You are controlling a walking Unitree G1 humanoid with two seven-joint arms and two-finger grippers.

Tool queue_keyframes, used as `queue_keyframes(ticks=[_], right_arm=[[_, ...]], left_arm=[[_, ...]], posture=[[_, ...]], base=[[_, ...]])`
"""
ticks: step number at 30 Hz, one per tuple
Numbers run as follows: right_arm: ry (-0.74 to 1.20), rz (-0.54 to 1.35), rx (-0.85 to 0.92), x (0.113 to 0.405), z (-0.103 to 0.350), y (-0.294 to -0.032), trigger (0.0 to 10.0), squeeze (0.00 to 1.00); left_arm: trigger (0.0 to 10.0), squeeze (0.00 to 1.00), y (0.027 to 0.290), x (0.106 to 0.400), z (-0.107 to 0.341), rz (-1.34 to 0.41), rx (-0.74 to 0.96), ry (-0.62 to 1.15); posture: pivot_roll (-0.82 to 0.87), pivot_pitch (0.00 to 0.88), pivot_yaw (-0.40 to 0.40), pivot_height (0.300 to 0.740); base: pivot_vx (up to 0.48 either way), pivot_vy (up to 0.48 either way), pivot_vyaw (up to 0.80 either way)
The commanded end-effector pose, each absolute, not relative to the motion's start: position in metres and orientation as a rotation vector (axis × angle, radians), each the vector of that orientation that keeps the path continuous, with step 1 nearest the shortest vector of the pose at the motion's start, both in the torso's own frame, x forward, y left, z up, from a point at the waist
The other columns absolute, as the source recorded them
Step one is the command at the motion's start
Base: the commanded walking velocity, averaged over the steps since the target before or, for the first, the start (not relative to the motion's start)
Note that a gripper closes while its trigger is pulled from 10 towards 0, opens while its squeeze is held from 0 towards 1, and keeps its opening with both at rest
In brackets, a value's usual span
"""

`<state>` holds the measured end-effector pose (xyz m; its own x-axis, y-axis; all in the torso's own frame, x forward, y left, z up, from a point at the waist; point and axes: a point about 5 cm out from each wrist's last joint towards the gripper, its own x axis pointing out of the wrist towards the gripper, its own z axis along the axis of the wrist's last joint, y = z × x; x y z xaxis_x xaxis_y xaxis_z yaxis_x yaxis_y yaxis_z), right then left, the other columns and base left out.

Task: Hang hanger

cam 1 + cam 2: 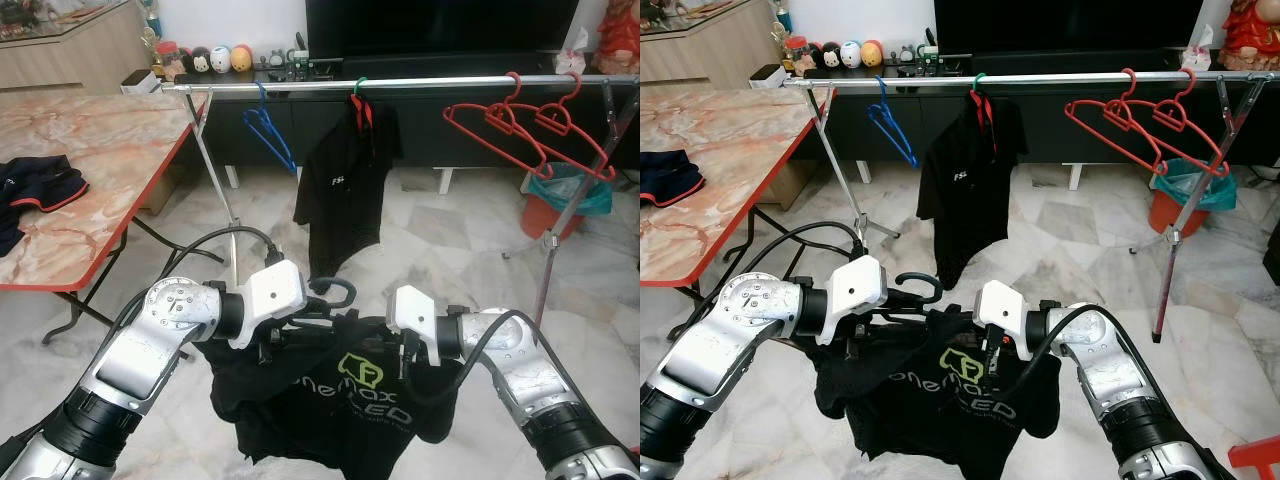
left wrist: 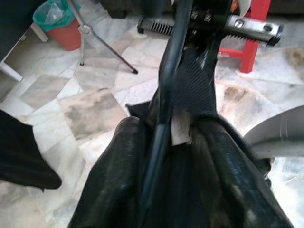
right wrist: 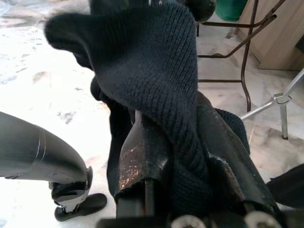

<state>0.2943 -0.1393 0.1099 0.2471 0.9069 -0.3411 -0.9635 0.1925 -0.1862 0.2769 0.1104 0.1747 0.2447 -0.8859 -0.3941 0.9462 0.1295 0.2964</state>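
A black shirt with a green logo (image 1: 345, 400) hangs on a dark hanger whose hook (image 1: 335, 292) sticks up between my two grippers, low in front of me. My left gripper (image 1: 290, 335) is shut on the hanger (image 2: 166, 85) at the shirt's collar. My right gripper (image 1: 402, 352) is shut on the shirt's shoulder, and knitted black fabric (image 3: 156, 71) is bunched between its fingers (image 3: 142, 156). Beyond stands a silver clothes rail (image 1: 400, 84). It carries a blue hanger (image 1: 270, 135), a black shirt (image 1: 345, 180) and two red hangers (image 1: 530, 135).
A marble-topped table (image 1: 90, 150) with dark clothes (image 1: 35, 190) on it stands at my left. The rail's slanted legs (image 1: 215, 190) (image 1: 575, 200) reach the tiled floor. An orange bin (image 1: 555, 205) sits behind the right leg, and a red stool (image 1: 1255, 460) is near my right.
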Motion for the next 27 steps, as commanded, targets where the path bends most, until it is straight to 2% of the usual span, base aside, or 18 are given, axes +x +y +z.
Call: queue_keyframes(ticks=[1,6,7,8,9,10,11,12,13,14,15,27], right_arm=[[0.09,1.337,-0.4,0.297,0.125,-0.134,10.0,0.0],[0.09,1.343,-0.397,0.296,0.124,-0.133,10.0,0.0],[0.09,1.345,-0.396,0.296,0.124,-0.133,10.0,0.0],[0.089,1.347,-0.395,0.296,0.125,-0.132,10.0,0.0],[0.088,1.348,-0.395,0.296,0.125,-0.132,10.0,0.0],[0.087,1.348,-0.394,0.296,0.125,-0.132,10.0,0.0],[0.088,1.348,-0.394,0.296,0.125,-0.132,10.0,0.0],[0.087,1.349,-0.394,0.296,0.125,-0.132,10.0,0.0],[0.087,1.349,-0.394,0.296,0.125,-0.132,10.0,0.0],[0.086,1.35,-0.394,0.296,0.125,-0.132,10.0,0.0],[0.086,1.35,-0.393,0.296,0.126,-0.131,10.0,0.0],[0.083,1.35,-0.386,0.297,0.126,-0.129,10.0,0.0]], left_arm=[[0.0,0.0,0.117,0.281,0.177,-1.301,0.543,0.136],[0.0,0.0,0.118,0.285,0.177,-1.258,0.543,0.128],[2.0,0.0,0.118,0.285,0.177,-1.26,0.546,0.13],[2.9,0.0,0.118,0.284,0.176,-1.268,0.548,0.135],[3.0,0.0,0.117,0.282,0.175,-1.28,0.547,0.143],[3.6,0.0,0.117,0.28,0.173,-1.298,0.547,0.153],[5.7,0.0,0.116,0.278,0.173,-1.31,0.549,0.159],[5.8,0.0,0.116,0.276,0.172,-1.321,0.549,0.162],[4.5,0.0,0.116,0.276,0.172,-1.32,0.543,0.162],[2.7,0.0,0.115,0.276,0.172,-1.318,0.538,0.163],[0.0,0.0,0.115,0.276,0.171,-1.325,0.533,0.167],[0.0,0.0,0.107,0.269,0.168,-1.368,0.496,0.173]], posture=[[0.02,0.0,0.089,0.719],[0.02,0.0,0.089,0.719],[0.02,0.0,0.089,0.719],[0.02,0.0,0.09,0.719],[0.02,0.0,0.09,0.719],[0.02,0.0,0.09,0.719],[0.02,0.0,0.09,0.719],[0.02,0.0,0.09,0.719],[0.02,0.0,0.09,0.719],[0.02,0.0,0.091,0.719],[0.02,0.0,0.091,0.719],[0.02,0.0,0.088,0.719]], base=[[0.0,0.0,0.0],[0.0,0.0,0.0],[0.0,0.0,0.0],[0.0,0.0,0.0],[0.0,0.0,0.0],[0.0,0.0,0.0],[0.0,0.0,0.0],[0.0,0.0,0.0],[0.0,0.0,0.0],[0.0,0.0,0.0],[0.0,0.0,0.0],[0.0,0.0,0.0]])
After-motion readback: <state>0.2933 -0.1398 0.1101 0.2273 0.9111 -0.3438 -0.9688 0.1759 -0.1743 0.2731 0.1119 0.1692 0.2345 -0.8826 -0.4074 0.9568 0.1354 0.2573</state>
